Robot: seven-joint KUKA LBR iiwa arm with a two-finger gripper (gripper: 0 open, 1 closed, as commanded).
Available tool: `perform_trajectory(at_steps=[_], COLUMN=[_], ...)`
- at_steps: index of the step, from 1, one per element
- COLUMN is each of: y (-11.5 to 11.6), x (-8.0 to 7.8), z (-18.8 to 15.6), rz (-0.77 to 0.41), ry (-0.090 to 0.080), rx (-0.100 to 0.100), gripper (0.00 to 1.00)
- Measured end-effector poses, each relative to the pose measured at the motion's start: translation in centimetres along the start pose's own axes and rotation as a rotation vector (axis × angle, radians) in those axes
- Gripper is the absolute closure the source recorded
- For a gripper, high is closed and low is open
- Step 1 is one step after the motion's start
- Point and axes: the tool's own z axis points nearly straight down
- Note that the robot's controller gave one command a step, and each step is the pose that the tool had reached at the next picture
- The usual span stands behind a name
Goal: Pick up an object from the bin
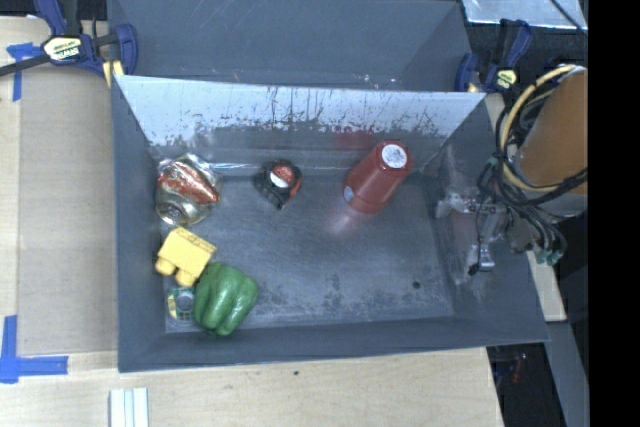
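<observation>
My claw hangs at the right of the frame, inside the bin and well apart from the red cup, so I judge nothing is chosen yet; whether it is released or clenched I cannot tell.

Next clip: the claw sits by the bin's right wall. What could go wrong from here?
1. The claw hangs close to the right wall, apart from every item; lowering there would likely scrape metal or grab nothing.
2. The nearest thing, a red container, lies on its side and may roll when nudged.
3. The yellow block and green pepper touch in the left corner, awkward to separate.
</observation>
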Motion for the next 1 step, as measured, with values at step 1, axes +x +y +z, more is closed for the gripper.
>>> perform_trajectory(at_steps=[1], y=[0.07], x=[-0.18], z=[-0.46], rz=[-0.004], ry=[-0.008], rx=[0.001], gripper=[0.00])
